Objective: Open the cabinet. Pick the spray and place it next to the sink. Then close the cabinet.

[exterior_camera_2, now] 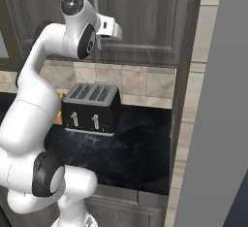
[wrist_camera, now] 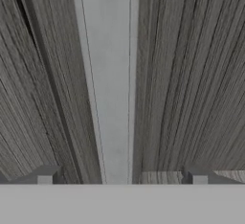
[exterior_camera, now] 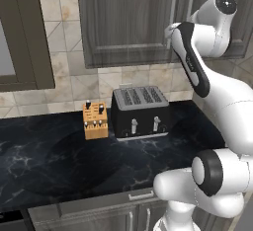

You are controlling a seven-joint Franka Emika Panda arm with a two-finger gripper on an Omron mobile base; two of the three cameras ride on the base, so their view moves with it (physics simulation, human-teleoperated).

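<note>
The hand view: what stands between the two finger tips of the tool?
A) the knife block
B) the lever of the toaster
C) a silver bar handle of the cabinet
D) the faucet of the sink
C: in the hand view a pale silver bar handle runs up over the dark wood-grain door of the cabinet, with the open tool set with one finger tip on each side of it.

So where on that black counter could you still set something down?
The broad stretch of counter left of and in front of the knife block is bare, as is the strip between the toaster and the tall side panel. It is crowded where knife block and toaster stand nearly side by side against the wall.
</note>
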